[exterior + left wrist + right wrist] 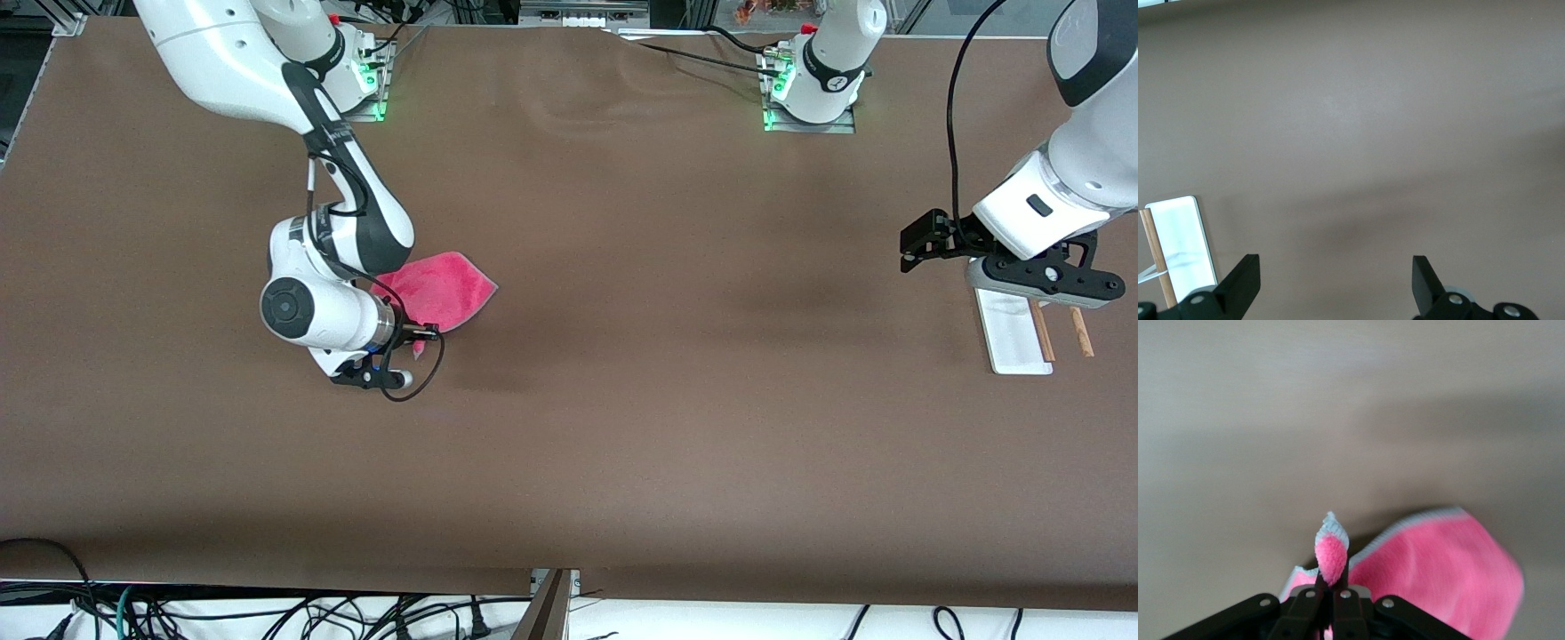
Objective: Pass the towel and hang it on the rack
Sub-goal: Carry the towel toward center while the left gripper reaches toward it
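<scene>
The pink-red towel (442,289) lies spread near the right arm's end of the table, with one corner raised. My right gripper (416,341) is shut on that corner. In the right wrist view the grey-hemmed corner sticks out past the closed fingertips (1333,579) and the rest of the towel (1438,577) spreads below. The rack (1012,331) stands at the left arm's end, a white base with two wooden rods (1042,331). My left gripper (925,242) is open and empty over bare table beside the rack. In the left wrist view the gripper (1335,283) faces bare table, with the rack (1179,243) to one side.
The brown table (622,356) stretches wide between the towel and the rack. The arm bases (809,89) stand along the edge farthest from the front camera. Cables (267,613) lie below the table's near edge.
</scene>
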Available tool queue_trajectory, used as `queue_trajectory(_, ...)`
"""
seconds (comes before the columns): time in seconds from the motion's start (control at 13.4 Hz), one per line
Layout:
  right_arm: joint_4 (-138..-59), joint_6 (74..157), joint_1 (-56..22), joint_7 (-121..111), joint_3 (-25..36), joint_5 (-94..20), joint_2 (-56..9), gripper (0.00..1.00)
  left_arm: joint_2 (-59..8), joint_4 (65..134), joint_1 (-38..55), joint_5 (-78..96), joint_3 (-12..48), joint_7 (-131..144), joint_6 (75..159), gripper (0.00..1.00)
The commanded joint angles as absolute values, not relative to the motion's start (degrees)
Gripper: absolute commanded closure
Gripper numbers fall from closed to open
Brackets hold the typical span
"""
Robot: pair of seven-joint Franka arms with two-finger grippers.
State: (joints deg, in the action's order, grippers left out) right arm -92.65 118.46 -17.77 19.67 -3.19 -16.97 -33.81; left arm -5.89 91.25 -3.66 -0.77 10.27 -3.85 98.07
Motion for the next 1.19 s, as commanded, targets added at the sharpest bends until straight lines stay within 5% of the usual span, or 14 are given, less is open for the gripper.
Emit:
queue_trajectory(0.0,-85.2,111.2,-18.4,28.2,-5.1,-21.9,-33.9,1.00,-9.1,88.9,-2.5,-1.8,11.2,-4.6,97.7,0.00)
queue_trajectory(0.52,-73.8,109.2,-18.4,56.1,-14.9,-35.8,-34.4,1.00,-15.1,84.8,0.8,16.0,12.4,-5.2,97.6,0.00)
queue_trajectory(1.12,-71.2,125.1,-18.5,80.2,-25.4,-43.0,-34.4,1.00,-25.1,85.3,-0.3,37.9,12.4,-33.4,97.6,0.00)
